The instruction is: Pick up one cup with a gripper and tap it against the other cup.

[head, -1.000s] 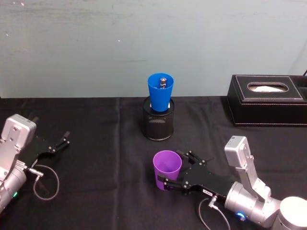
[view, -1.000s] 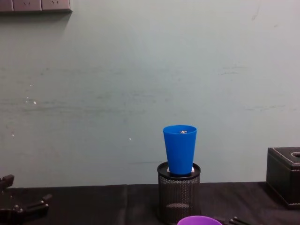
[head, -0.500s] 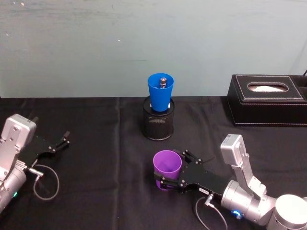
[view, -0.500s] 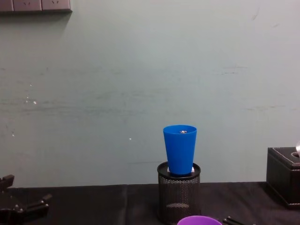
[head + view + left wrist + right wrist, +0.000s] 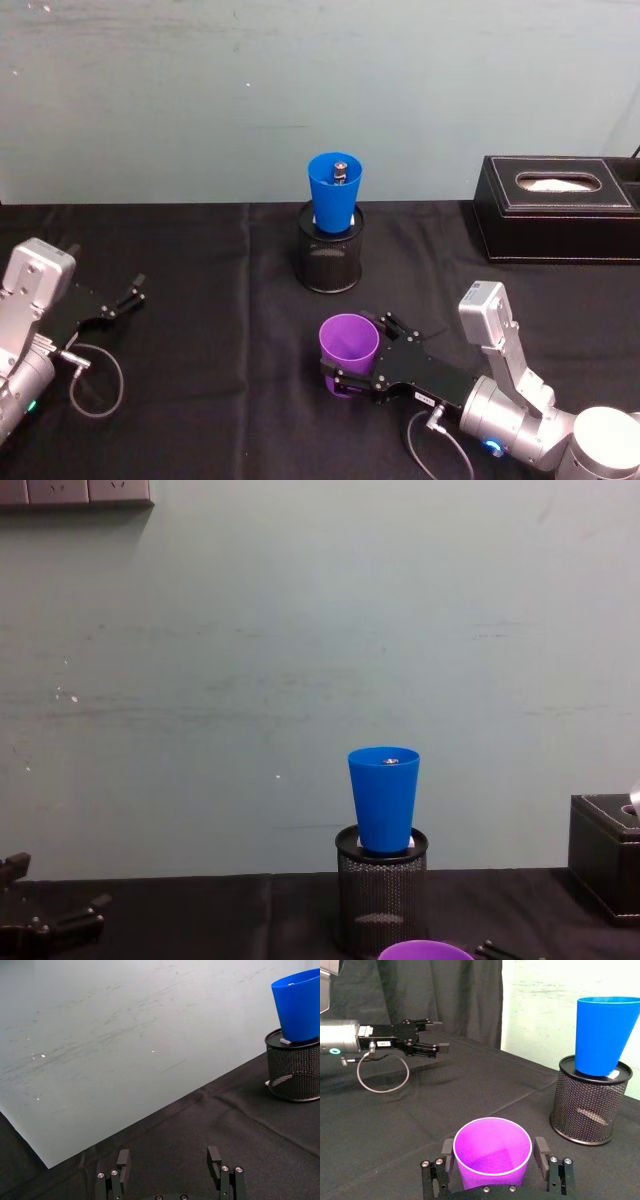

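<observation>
Head view: step in hand is the grasp. The right gripper (image 5: 360, 352) straddles the purple cup (image 5: 347, 345), which stands upright on the black cloth (image 5: 200, 380) in front of the black mesh holder (image 5: 330, 262), on the robot's side of it and near it. In the right wrist view the jaws are spread to roughly the cup's width, one on each side just beside the wall. A thin gap shows on at least one side, so I read this as not yet clamped.

Next move, as I judge it: close on the cup, lift it off the cloth, carry it toward the holder and raise it enough to touch the blue cup (image 5: 335, 192), which stands higher. Keep the tap light, as a hard hit could tip the blue cup or the holder.

Containers:
- Purple cup: empty.
- Mesh holder: holds the blue cup upright on its closed top, all of it above the holder.
- Blue cup: a small metal piece (image 5: 340, 168) shows inside, but what it is I cannot tell.
- Black tissue box (image 5: 560, 215): right of the holder, white tissue in its slot.

The left gripper (image 5: 127, 299) is parked well to the left of the holder, jaws apart, holding nothing.
</observation>
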